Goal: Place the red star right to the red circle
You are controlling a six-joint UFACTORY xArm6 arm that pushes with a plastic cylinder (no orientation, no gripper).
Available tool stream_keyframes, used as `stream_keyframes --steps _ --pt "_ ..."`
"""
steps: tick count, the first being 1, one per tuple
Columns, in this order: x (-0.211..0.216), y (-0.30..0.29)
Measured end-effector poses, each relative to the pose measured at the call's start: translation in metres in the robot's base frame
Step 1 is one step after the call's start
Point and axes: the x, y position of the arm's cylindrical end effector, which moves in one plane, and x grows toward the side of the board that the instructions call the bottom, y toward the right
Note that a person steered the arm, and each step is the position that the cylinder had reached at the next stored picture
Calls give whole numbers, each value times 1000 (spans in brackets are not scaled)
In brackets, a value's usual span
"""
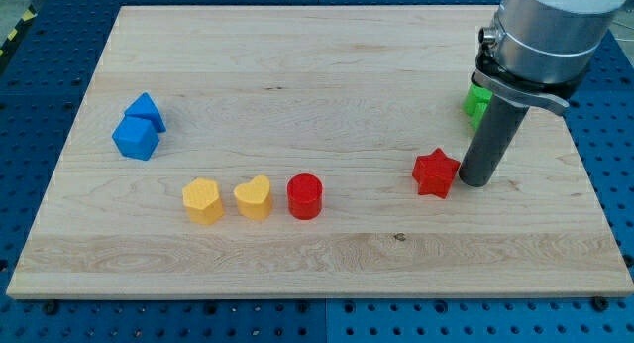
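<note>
My tip (474, 181) touching red star (435, 172) on its right side. Red circle (305, 196) well apart, toward view's left. No jaws on rod.

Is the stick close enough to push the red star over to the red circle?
Probably yes. My tip sits right beside the red star, on the view's right, and nothing lies between the star and the red circle.

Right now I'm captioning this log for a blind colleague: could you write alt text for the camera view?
My tip sits just to the view's right of the red star on a wooden board, with the red circle further left. Left of it are a yellow heart block and a yellow hexagonal block, two blue blocks at far left, and a green block behind the arm.
</note>
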Motion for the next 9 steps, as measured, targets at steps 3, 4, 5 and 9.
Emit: stream_keyframes --steps 3,4,5,9 --pt "6 25" --pt "6 43" --pt "6 62" --pt "-18 87"
